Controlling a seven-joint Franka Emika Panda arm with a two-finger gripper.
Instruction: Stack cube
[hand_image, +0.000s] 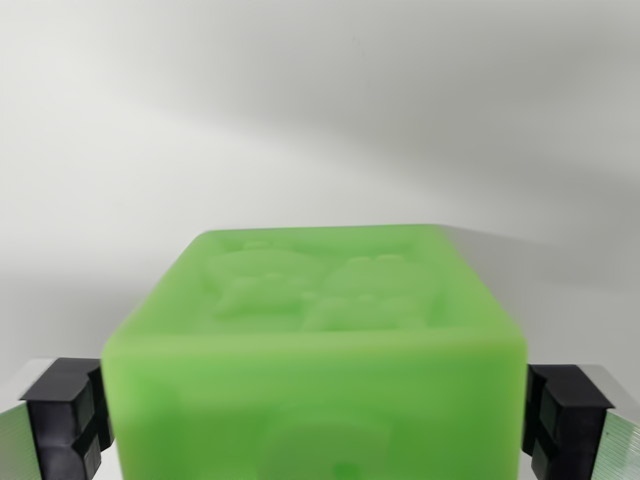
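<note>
One translucent green plastic cube (315, 360) with embossed relief figures on its top face fills the frame from centre to 6 o'clock, above a plain white worktop (300, 120). Black fingertips (65, 415) of the tool (318, 425) press its sides at 8 and 4 o'clock, gripping it.

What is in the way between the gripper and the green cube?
Nothing that shows. The green cube already sits between the two black fingers of the gripper, one at each side, right up against it. Behind it there is only the bare white surface. The cube to stack it on is not in view.
</note>
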